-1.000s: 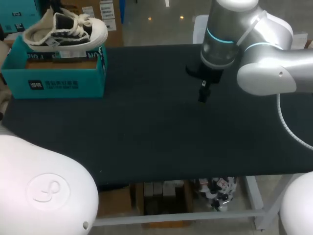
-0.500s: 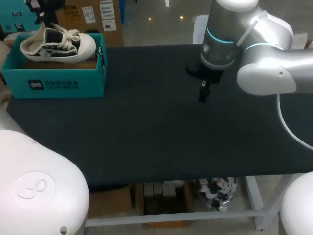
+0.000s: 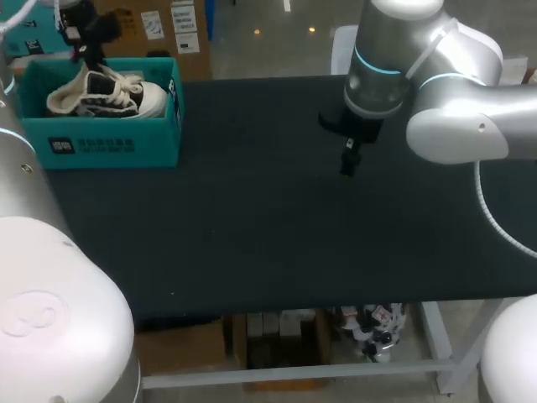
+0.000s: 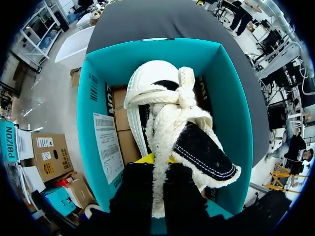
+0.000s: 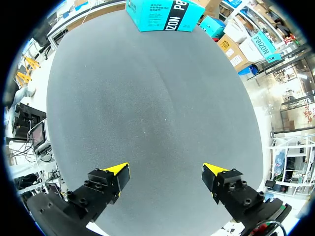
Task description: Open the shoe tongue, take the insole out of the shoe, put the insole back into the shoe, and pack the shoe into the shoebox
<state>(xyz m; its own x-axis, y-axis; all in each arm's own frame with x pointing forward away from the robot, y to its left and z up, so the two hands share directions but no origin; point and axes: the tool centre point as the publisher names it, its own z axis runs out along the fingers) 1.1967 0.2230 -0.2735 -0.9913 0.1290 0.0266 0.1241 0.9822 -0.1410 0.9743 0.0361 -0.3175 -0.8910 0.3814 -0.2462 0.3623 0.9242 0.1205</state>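
Head view: shoe (image 3: 101, 94) noted inside teal shoebox (image 3: 113, 143) at far-left corner of worktop (image 3: 268, 235), toe twd the right. Left fingers (image 3: 87, 42) positioned above the shoe. Right fingers (image 3: 349, 158) held over bare worktop, well apart from box.

Left wrist view: left fingers found clamped on fleecy edge of shoe's upper, one finger each side. Toe pointed ahead, w/in box walls.

Right wrist view: right fingers spread wide, nothing held btwn them. Shoebox seen far ahead.

Robotics lab, probably; little of the room shows well. Evidence: I work at a black-topped table (image 3: 252, 235) on a bare metal frame. My left arm (image 3: 59, 319) and right arm (image 3: 457, 109) flank it.
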